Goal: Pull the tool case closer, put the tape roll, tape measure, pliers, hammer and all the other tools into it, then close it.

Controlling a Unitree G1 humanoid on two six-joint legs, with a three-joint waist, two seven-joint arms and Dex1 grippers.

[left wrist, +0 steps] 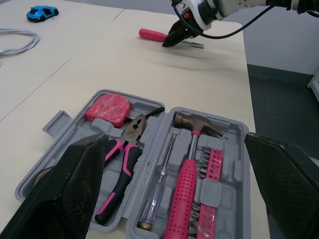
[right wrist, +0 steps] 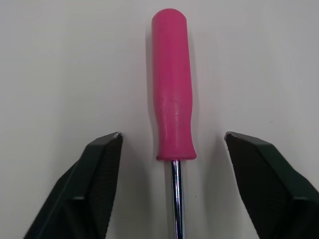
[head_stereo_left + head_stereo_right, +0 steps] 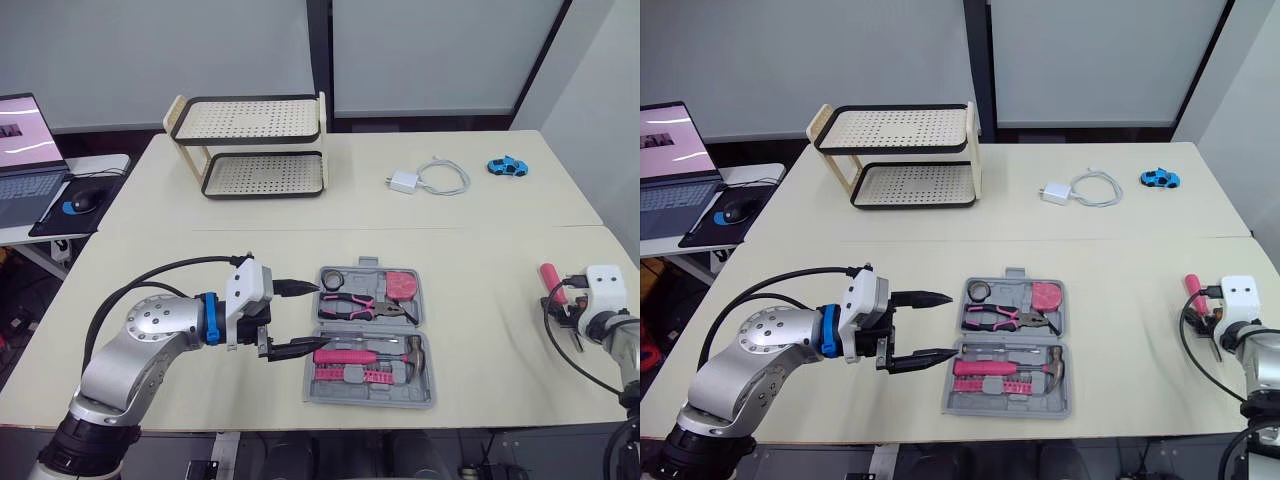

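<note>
From my head, the grey tool case (image 3: pixel 368 398) lies open on the table (image 3: pixel 480 240) in front of me. My left gripper (image 3: pixel 314 318) sits at its left edge, its two black fingers spread wide with nothing between them, one tip by the upper half and one by the lower. The tape roll (image 3: pixel 331 277), pliers (image 3: pixel 360 305) and tape measure (image 3: pixel 403 286) lie in the upper half, and the hammer (image 3: pixel 372 354) lies in the lower. A pink-handled screwdriver (image 3: pixel 550 276) lies on the table well to the right of the case.

Along my left fingers I look straight into the case. The pliers lie beside the tape measure in one half. The hammer, a clear-handled screwdriver (image 1: pixel 159 186) and a strip of pink bits (image 1: pixel 212 167) lie in the other.

Along my right fingers, my right gripper (image 2: pixel 173 135) is wide open, one finger on each side of the pink-handled screwdriver where handle meets shaft. Neither finger touches it, and I hold nothing.
</note>
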